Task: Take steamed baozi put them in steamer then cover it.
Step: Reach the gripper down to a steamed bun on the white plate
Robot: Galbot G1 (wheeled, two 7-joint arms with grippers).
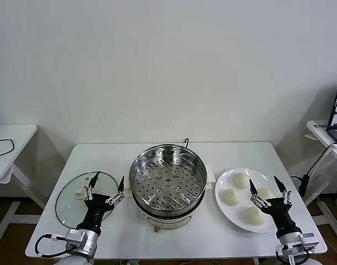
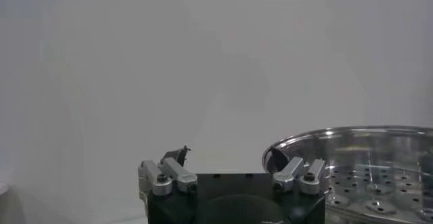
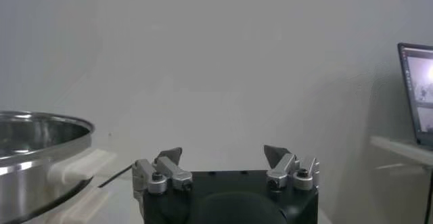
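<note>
A shiny round stainless-steel steamer (image 1: 167, 183) with a perforated tray is seen at the middle of the white table (image 1: 245, 152), uncovered. Four pleated, off-white steamed baozi (image 1: 241, 180) are kept on a flat white plate (image 1: 223, 205) toward the right edge. The glass cover (image 1: 71, 200), metal-rimmed, lies flat toward the left edge. The left gripper (image 1: 106, 187) is held above it, fingers spread; the right gripper (image 1: 266, 191) is held over the plate, likewise spread and empty.

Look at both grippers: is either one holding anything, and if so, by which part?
Nothing is held. The left gripper hangs open over the glass lid, and the right gripper hangs open over the plate of baozi.
</note>
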